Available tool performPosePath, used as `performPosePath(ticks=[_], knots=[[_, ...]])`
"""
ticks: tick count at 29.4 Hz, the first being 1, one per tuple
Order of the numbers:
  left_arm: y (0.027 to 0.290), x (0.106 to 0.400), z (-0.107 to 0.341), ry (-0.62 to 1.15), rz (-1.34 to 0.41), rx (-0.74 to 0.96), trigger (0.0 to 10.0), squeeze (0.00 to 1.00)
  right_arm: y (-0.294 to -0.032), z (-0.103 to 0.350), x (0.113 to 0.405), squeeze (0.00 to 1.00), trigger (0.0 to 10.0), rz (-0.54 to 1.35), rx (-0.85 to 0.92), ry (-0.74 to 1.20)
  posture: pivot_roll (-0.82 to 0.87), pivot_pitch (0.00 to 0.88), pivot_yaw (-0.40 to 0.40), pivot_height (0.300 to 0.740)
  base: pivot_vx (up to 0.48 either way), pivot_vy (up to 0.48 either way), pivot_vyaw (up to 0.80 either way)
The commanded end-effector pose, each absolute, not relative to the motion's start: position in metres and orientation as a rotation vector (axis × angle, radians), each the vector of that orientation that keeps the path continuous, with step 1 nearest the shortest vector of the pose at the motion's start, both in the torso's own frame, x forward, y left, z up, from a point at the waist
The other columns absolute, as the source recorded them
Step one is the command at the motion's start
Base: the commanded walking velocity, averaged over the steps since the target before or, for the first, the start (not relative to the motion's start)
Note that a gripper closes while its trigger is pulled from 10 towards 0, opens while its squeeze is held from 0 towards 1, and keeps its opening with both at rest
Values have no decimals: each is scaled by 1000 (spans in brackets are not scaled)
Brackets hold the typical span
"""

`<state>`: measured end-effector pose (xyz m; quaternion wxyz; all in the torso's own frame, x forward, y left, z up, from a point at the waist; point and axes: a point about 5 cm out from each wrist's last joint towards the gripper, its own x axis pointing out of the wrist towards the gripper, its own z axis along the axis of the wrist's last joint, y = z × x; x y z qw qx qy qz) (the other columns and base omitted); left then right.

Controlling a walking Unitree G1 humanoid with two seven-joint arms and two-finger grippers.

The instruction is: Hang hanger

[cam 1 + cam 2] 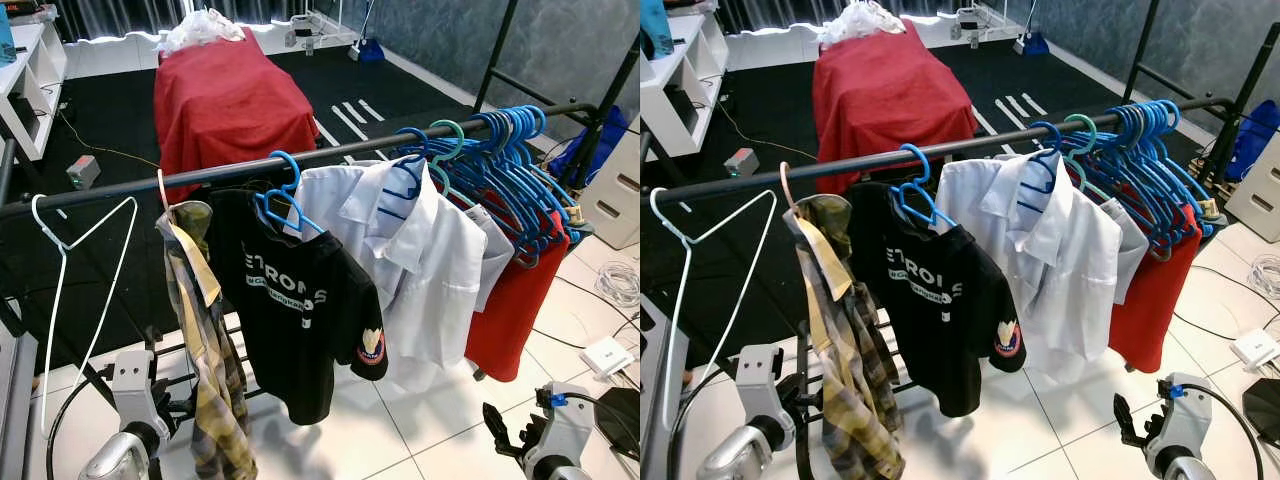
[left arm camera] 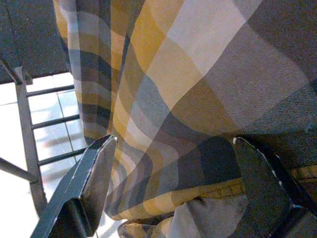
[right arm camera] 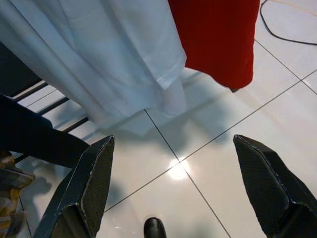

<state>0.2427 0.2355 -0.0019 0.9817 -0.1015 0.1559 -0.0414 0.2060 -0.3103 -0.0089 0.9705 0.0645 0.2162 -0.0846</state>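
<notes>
Left eye view looks down on a long black metal rail (image 1: 250,168) that runs across the room. Near the rail's left end hangs a thin white wire hanger (image 1: 75,245) with nothing on it. Next along is a soft checked shirt in yellow and grey (image 1: 205,370) on a pale hanger. Beside it hangs a black T-shirt with white letters (image 1: 300,300) on a blue plastic hanger (image 1: 285,200). Then comes a smooth white shirt with a collar (image 1: 420,270). At the rail's right end a bunch of blue plastic hangers (image 1: 505,165) crowds together, with a red cloth (image 1: 515,300) hanging under them.

Behind the rail stands a table under a red cover (image 1: 230,100), on dark carpet. The floor (image 1: 400,430) in front is shiny white tile.

The left gripper (image 2: 173,193) is low by the checked shirt. Its two black fingers are spread wide, with the soft cloth lying between them. The right gripper (image 3: 173,188) is low over the tiles, below the red cloth's hem. Its fingers are spread wide too and grip nothing.
</notes>
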Motion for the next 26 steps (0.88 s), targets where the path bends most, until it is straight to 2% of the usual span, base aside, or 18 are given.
performPosePath(ticks=[1, 15, 26], knots=[[239, 237, -6, 337, -67, -210, 10000, 0, -312, -11, 201, 0, 10000, -185, 142, 438, -72, 147, -2, 740, 0, 0, 0], [246, 229, -9, 361, 9, -230, 10000, 0, -308, -8, 202, 0, 10000, -149, 118, 430, -80, 155, 14, 740, 0, 0, 0], [243, 216, -12, 372, 38, -197, 10000, 0, -298, -9, 199, 0, 10000, -52, 93, 436, -77, 168, 7, 740, 0, 0, 776]])
